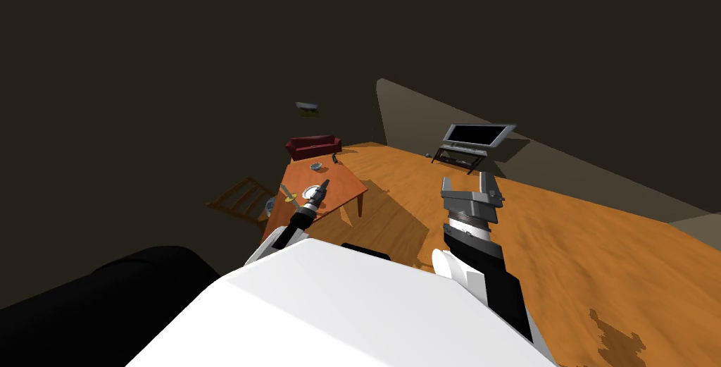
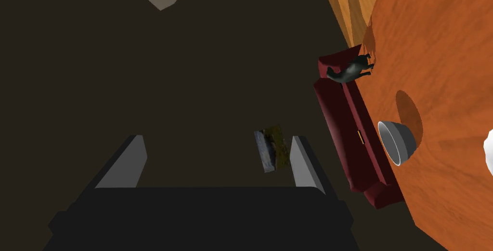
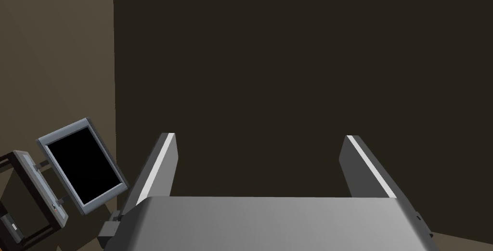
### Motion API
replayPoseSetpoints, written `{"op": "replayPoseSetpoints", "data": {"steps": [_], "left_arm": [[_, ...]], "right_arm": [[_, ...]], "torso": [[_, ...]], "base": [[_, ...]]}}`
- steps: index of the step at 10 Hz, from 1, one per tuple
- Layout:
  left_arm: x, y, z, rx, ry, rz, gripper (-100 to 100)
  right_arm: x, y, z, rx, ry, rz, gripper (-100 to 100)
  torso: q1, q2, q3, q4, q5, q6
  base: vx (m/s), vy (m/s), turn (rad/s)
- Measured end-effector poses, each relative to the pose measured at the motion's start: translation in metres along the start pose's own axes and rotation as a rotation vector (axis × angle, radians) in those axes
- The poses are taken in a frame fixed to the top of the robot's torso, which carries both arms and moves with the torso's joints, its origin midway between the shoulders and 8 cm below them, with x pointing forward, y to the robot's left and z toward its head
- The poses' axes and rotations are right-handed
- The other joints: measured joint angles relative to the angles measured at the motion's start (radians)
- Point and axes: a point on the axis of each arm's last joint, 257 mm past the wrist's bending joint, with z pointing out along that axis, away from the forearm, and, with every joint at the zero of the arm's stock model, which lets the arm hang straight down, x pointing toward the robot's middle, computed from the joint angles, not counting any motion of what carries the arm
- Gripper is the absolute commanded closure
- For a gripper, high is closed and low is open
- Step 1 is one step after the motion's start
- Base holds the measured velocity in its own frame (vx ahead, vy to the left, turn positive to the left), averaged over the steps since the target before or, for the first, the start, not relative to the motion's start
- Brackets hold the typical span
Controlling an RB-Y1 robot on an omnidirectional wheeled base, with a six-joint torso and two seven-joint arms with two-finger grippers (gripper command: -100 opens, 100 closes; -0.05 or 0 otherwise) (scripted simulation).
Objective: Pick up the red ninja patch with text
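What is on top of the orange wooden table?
A grey bowl, a dark animal figure, a white plate and a yellow-green item. The left arm covers part of the table, so anything there is hidden.

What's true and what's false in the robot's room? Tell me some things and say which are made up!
1. The left gripper is open. True.
2. The right gripper is shut on a cup. False: it is open and holds nothing.
3. A dark red sofa stands beyond the table. True.
4. The TV lies on the table. False: it sits on a stand on the floor by the wall.
5. A grey bowl sits on the table. True.
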Motion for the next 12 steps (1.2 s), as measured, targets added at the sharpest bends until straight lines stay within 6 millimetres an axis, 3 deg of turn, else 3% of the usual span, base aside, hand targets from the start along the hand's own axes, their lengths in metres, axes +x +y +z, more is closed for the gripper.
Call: {"op": "replayPoseSetpoints", "data": {"steps": [5, 12], "left_arm": [[0.014, 0.056, -0.01, -0.166, 0.063, 0.059, -100], [0.02, 0.169, -0.057, -0.482, 0.155, 0.18, -100]], "right_arm": [[0.0, 0.0, 0.0, 0.0, 0.0, 0.0, 0], [0.0, 0.0, 0.0, 0.0, 0.0, 0.0, 0]], "torso": [[0.0, 0.0, 0.0, 0.0, 0.0, 0.0], [0.002, -0.001, -0.001, 0.0, 0.001, 0.0]], "base": [[0.014, -0.036, -0.093], [0.025, -0.019, -0.089]]}}
